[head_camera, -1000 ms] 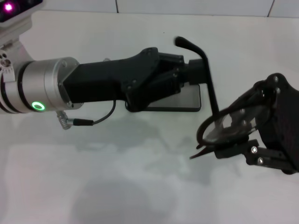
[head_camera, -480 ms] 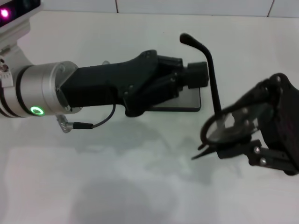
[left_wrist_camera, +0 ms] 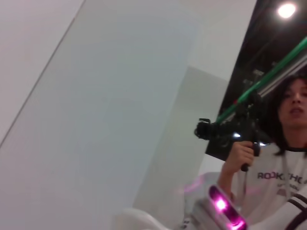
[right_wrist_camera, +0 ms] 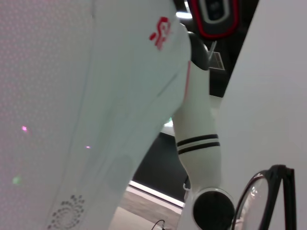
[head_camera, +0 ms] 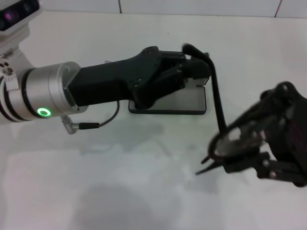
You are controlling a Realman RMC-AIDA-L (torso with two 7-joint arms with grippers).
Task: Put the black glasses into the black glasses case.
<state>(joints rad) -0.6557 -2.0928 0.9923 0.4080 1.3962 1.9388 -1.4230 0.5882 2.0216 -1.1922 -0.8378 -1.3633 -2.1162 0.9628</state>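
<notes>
Black glasses (head_camera: 235, 136) up off the table (head_camera: 144, 191), front/lens end pinched in right gripper (head_camera: 242, 153) at head view's right edge. One temple arm sticking up and away toward the far side, curved tip right by left gripper (head_camera: 194, 72); can't tell if touching. Lens rim also visible in right wrist view (right_wrist_camera: 261, 201).

Black glasses case (head_camera: 177, 103) flat on table near centre, well apart from the lenses, lid open w/ grey lining showing. Left arm stretched across from the left, gripper at/over case's far edge, partly hiding it. Left fingers: nearly closed.

Left wrist view: person (left_wrist_camera: 283, 158) holding a camera rig, no task items.
</notes>
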